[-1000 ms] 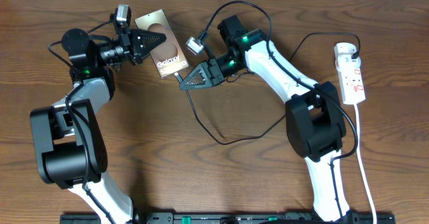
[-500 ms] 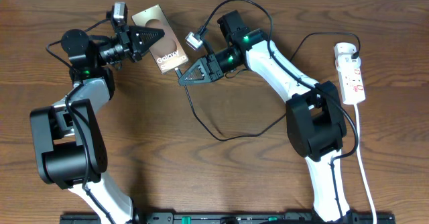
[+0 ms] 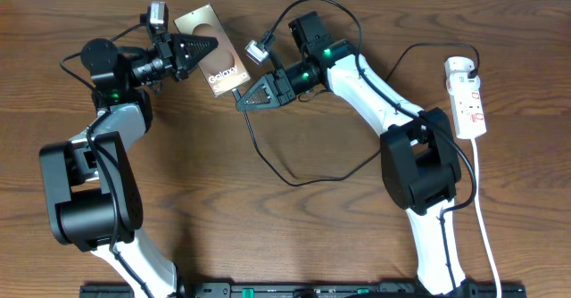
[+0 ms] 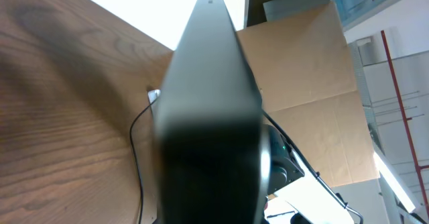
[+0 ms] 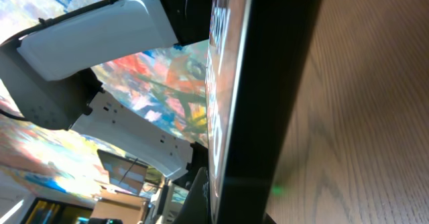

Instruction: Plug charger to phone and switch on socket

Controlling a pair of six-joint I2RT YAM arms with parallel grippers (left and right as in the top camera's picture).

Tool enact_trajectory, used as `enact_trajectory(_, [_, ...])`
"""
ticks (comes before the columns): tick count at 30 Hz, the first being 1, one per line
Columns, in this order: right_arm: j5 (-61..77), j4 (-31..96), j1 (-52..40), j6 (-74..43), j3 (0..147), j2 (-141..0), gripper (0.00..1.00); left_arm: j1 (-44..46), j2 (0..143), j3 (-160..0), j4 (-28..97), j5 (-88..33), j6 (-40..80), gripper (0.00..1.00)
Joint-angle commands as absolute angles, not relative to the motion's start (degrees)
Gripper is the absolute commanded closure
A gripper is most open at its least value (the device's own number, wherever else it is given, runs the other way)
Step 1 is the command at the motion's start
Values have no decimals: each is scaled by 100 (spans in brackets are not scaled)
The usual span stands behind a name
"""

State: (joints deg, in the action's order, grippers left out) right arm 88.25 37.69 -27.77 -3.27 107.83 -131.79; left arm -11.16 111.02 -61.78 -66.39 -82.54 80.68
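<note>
In the overhead view the phone (image 3: 227, 70), a brown-gold slab with white "Galaxy" lettering, is held tilted above the table at the far centre-left. My left gripper (image 3: 210, 48) is shut on its left end. My right gripper (image 3: 243, 102) is shut on the tip of the charger (image 3: 268, 164), right at the phone's lower right end; whether the connector is in the port is hidden. The thin black cable loops over the table toward the socket (image 3: 470, 102), a white power strip at the right edge. The phone (image 4: 211, 117) fills the left wrist view edge-on, and its dark edge (image 5: 268, 83) fills the right wrist view.
A round white plug (image 3: 459, 66) sits at the power strip's far end, and its white cord (image 3: 479, 204) runs toward the front edge. The wooden table (image 3: 294, 244) spreads out in front of both arms. Cardboard (image 4: 301, 76) stands behind the table.
The phone and both grippers have shifted slightly toward the far edge of the table, staying together. Both grips are unchanged.
</note>
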Motion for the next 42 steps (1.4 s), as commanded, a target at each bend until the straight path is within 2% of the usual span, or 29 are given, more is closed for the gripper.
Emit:
enact_trajectory(1, [8912,3531,-2703,-650,10871,-13163,99,-954,11048,-6267,-6700,-9002,7929,93])
enact_trajectory(20, [8912,3529,-2698,-663,10871,-13163,99,-954,11048,-6267,-6700,-9002,7911,93])
enact_trajectory(28, [8912,3531,-2698,-661,10871,-13163,89,-956,11048,-6267,-6700,-9002,7911,93])
enact_trajectory(33, [8912,3531,-2698,-663,10871,-13163,77,-956,11048,-6267,-6700,-8997,7911,93])
enact_trajectory(35, [8912,3529,-2698,-661,10871,-13163,68,-956,11048,-6267,-6700,-8997,7911,93])
enact_trajectory(37, [8912,3529,-2709,-661,10871,-13163,56,-956,11048,-6267,-6700,-8995,7911,93])
enact_trajectory(40, [8912,3529,-2709,-659,10871,-13163,27,-956,11048,-6267,-6700,-8993,7911,93])
enact_trajectory(42, [8912,3529,-2705,-659,10871,-13163,12,-956,11048,-6267,-6700,-8993,7911,93])
